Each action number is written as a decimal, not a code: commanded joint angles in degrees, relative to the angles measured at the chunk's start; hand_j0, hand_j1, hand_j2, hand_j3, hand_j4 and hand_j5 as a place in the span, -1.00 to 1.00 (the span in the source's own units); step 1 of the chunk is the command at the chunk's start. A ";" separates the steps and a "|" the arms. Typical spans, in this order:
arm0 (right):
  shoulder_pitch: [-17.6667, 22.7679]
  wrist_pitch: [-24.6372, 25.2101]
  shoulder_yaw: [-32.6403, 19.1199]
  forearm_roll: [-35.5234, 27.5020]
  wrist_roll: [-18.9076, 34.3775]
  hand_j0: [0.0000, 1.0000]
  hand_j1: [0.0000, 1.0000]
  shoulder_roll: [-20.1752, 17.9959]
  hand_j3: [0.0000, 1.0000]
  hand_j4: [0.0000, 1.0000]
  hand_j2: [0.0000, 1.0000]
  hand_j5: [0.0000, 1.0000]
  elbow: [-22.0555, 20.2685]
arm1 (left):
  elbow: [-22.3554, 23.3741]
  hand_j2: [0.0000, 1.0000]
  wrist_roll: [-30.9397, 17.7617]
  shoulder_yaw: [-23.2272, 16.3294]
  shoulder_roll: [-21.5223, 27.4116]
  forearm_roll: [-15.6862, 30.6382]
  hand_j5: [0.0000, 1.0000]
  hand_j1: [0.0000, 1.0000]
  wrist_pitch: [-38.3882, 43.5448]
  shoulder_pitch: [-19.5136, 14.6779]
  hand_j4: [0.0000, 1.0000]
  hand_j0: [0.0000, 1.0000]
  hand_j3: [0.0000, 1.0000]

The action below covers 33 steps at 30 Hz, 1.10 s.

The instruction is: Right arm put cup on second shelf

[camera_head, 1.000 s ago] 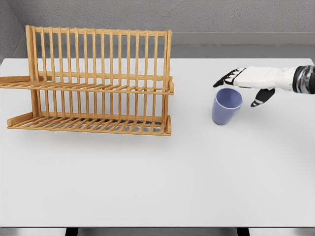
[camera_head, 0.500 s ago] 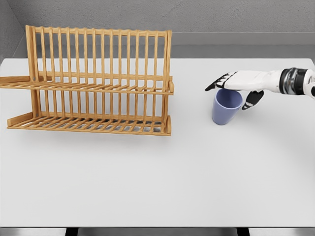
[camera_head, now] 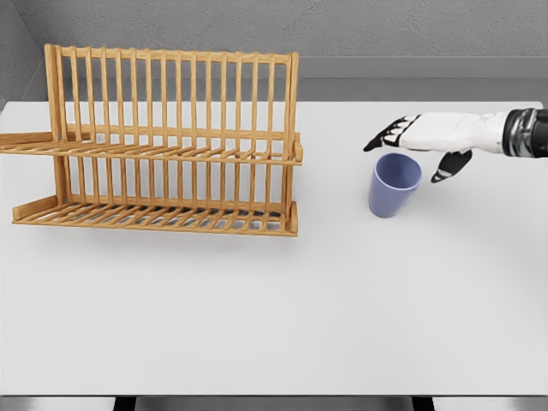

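Observation:
A blue cup [camera_head: 393,185] stands upright on the white table [camera_head: 282,300], right of the rack. My right hand [camera_head: 415,150] hovers just above and behind the cup's rim, fingers spread and pointing left, thumb hanging down to the cup's right; it holds nothing. The wooden two-tier dish rack [camera_head: 163,145] stands at the left, with an upper shelf [camera_head: 154,151] and a lower shelf [camera_head: 154,216], both bare. The left arm is out of view.
The table's far edge meets a grey wall behind the rack. Open table surface lies between the rack's right end and the cup, and across the whole front.
The right hand had dropped onto the cup's rim half a second ago; now it has lifted and pulled back slightly to the right. The cup has not moved.

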 commanded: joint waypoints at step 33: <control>-0.53 0.66 2.00 -0.28 -0.02 0.36 0.36 1.42 0.36 0.36 0.36 0.36 -0.08 | 0.00 1.00 0.00 -0.01 0.00 0.01 1.00 1.00 0.00 -0.09 1.00 1.00 1.00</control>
